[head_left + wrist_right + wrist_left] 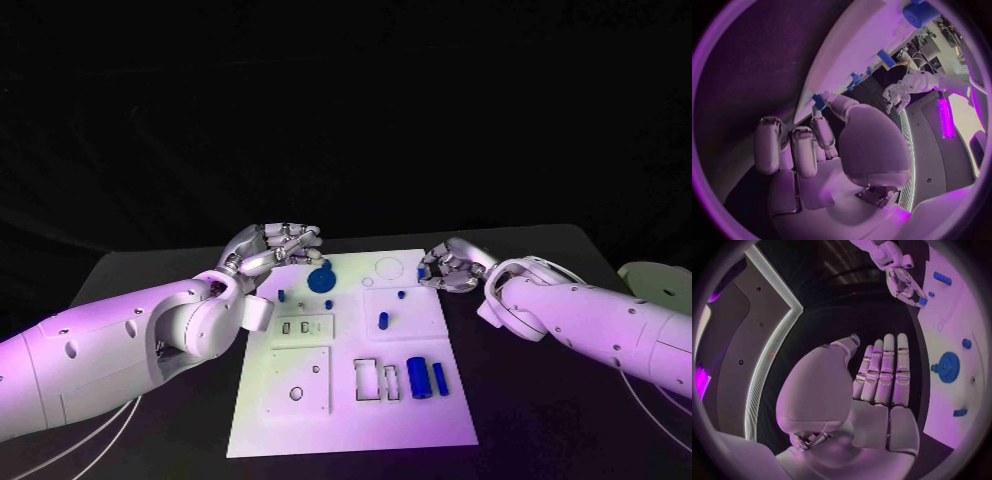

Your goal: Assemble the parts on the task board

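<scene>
Two silver many-fingered hands are at the far end of the white flat task board (361, 390), one at each side. The left hand (274, 248) is at the board's far left corner; in the left wrist view its fingers (882, 372) are straight, side by side, and they hold nothing. Just beside this hand, on the board, is a round blue gear-shaped part (320, 280). The right hand (450, 268) is at the far right edge of the board, and it pinches a small blue block part (819, 101) between the thumb and a fingertip, close to the board's edge.

More parts are on the board. A small blue oval peg (384, 320) is in the middle. Nearer to the robot, a thick blue cylinder (417, 377) and a thin blue bar (438, 378) lie side by side, just beside some rectangular slots (375, 380). The board lies on the black table (548, 400).
</scene>
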`<control>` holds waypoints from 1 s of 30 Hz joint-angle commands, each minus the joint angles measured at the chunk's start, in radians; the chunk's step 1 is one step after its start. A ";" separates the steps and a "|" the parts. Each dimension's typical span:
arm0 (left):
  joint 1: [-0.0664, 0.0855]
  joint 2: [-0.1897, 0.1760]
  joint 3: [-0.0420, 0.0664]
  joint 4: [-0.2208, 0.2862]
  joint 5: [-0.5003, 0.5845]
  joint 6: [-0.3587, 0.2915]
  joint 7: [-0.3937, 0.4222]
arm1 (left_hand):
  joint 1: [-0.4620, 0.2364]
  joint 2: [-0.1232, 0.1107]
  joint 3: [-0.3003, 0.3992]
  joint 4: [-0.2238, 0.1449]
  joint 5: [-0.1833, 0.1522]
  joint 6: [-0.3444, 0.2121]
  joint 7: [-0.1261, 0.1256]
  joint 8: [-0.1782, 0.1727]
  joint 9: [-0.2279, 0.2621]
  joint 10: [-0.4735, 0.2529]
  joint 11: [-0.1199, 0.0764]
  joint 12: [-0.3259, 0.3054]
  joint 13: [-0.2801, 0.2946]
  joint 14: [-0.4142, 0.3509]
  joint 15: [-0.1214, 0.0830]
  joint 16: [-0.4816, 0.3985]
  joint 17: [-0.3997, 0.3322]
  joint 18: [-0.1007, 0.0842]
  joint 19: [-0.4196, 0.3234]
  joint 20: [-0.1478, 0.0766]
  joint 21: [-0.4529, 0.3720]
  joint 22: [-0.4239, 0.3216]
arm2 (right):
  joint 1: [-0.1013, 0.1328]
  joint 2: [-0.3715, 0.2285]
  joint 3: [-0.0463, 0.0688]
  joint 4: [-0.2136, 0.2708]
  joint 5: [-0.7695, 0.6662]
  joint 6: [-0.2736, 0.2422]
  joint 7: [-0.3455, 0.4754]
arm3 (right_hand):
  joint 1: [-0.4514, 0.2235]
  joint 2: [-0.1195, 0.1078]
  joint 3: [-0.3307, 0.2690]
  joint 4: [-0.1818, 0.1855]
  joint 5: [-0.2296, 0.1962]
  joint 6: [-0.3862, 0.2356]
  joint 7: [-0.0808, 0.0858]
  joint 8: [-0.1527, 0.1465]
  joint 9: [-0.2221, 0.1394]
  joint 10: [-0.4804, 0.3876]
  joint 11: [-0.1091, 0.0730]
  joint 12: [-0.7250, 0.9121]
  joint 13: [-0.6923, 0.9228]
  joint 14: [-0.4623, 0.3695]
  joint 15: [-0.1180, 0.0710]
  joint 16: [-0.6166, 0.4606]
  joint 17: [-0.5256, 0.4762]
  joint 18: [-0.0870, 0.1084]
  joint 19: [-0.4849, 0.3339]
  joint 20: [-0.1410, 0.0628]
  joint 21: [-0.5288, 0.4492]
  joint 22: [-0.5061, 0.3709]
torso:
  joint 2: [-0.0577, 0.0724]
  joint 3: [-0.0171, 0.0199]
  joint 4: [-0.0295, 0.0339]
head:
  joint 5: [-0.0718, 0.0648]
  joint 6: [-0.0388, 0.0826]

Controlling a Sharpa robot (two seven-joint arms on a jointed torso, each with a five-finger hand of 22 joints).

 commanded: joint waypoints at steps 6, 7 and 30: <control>0.001 -0.001 0.001 0.003 0.004 0.013 0.004 | -0.009 0.002 0.005 0.001 -0.001 -0.001 0.007 -0.006 0.001 -0.006 -0.002 -0.003 -0.001 -0.007 0.003 -0.006 0.002 0.010 -0.005 0.002 -0.005 -0.001 | -0.001 0.003 0.000 0.000 -0.013 -0.037 -0.015 | -0.008 0.016 0.004 0.006 -0.004 0.017 -0.006 0.016 0.005 0.007 -0.009 0.007 0.005 0.072 -0.013 -0.003 0.117 -0.010 0.005 -0.008 0.009 0.070 | 0.001 -0.0002 0.0010 | -0.001 -0.001; 0.001 -0.001 0.001 0.003 0.004 0.013 0.004 | -0.009 0.002 0.005 0.001 -0.001 -0.001 0.007 -0.006 0.001 -0.006 -0.002 -0.003 -0.001 -0.007 0.003 -0.006 0.002 0.010 -0.005 0.002 -0.005 -0.001 | -0.001 0.003 0.000 0.001 -0.013 -0.039 -0.016 | -0.008 0.017 0.004 0.006 -0.004 0.019 -0.007 0.017 0.005 0.007 -0.010 0.007 0.005 0.072 -0.014 -0.003 0.117 -0.010 0.005 -0.008 0.009 0.070 | 0.001 -0.0002 0.0010 | -0.001 -0.001; 0.000 -0.006 0.001 -0.005 0.006 0.014 0.006 | -0.014 0.003 0.007 0.000 -0.001 0.001 0.008 -0.006 0.002 -0.006 -0.002 -0.001 0.000 -0.007 0.003 -0.006 0.005 0.011 -0.006 0.003 -0.004 -0.001 | 0.012 -0.063 0.006 0.244 -0.085 -0.166 -0.093 | 0.000 0.053 0.022 0.003 0.002 0.036 -0.020 0.042 0.016 0.020 -0.022 0.015 0.013 0.077 -0.025 0.004 0.135 -0.017 0.027 -0.019 0.034 0.097 | -0.009 -0.0057 -0.0065 | 0.011 -0.002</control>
